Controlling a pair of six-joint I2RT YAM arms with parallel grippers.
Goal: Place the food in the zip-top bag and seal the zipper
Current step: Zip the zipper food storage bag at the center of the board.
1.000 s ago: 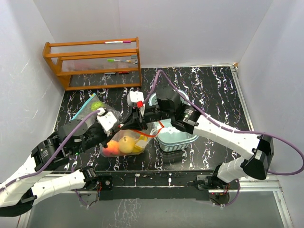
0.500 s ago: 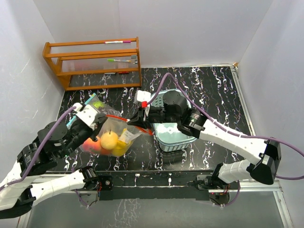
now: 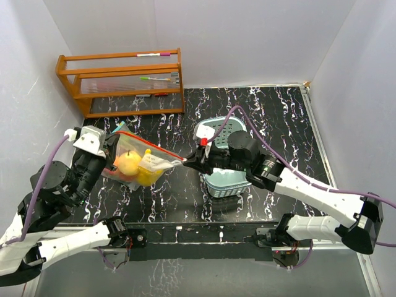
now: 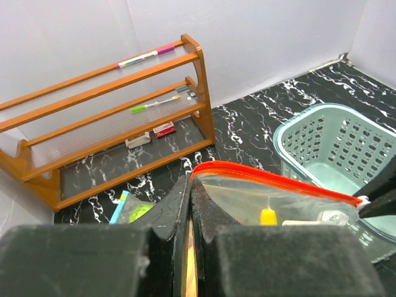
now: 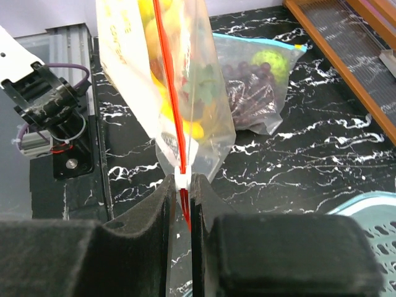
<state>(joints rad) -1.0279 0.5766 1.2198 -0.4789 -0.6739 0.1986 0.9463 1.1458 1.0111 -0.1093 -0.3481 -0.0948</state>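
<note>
The clear zip-top bag with a red zipper hangs stretched between my two grippers above the table. Yellow and orange food sits inside it. My left gripper is shut on the bag's left end; in the left wrist view its fingertips pinch the bag's corner, and the zipper runs off to the right. My right gripper is shut on the zipper's right end, with the white slider right at its fingertips. The bag and its food hang beyond.
A pale teal lattice basket stands under my right arm. A second bag with purple grapes and a green item lies behind the held bag. A wooden rack with pens stands at the back left.
My left gripper has pulled the bag's left end to the left and up. The right arm has moved slightly right, still gripping the zipper end. The bag now hangs taut.
</note>
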